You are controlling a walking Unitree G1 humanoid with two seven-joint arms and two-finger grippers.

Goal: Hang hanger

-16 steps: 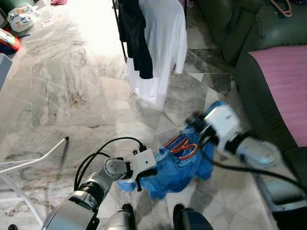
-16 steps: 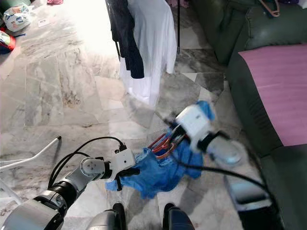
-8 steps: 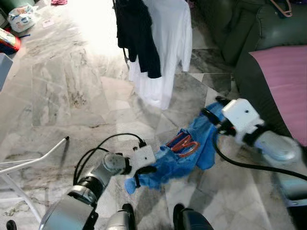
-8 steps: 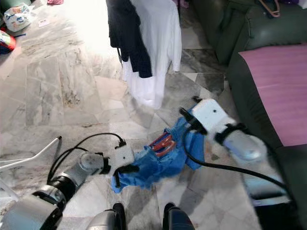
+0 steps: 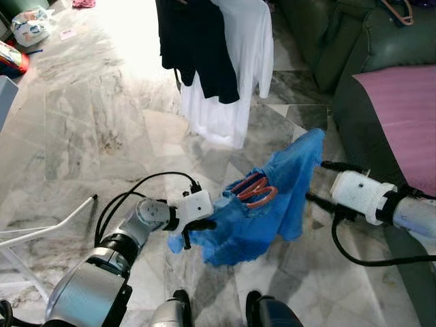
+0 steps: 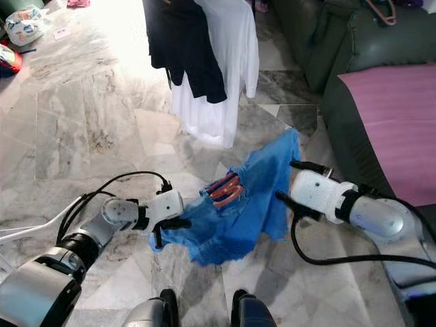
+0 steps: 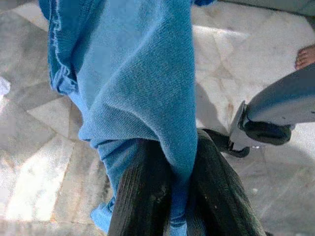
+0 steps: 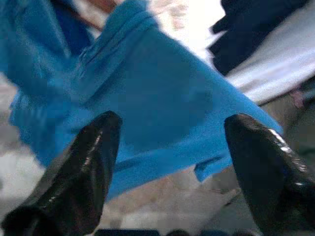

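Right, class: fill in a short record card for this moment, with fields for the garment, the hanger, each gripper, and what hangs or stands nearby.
garment: crumpled blue knitted garment, held above the marble floor
hanger: red-orange hanger, tucked in the garment's neck
left gripper: jaws shut on a garment fold
right gripper: jaws open, beside the garment's raised edge
nearby: white shirt and dark garment hanging; dark green sofa with purple cover

The right hand (image 8: 170, 162) has let go of the blue garment (image 5: 269, 211) and drawn back, fingers spread.
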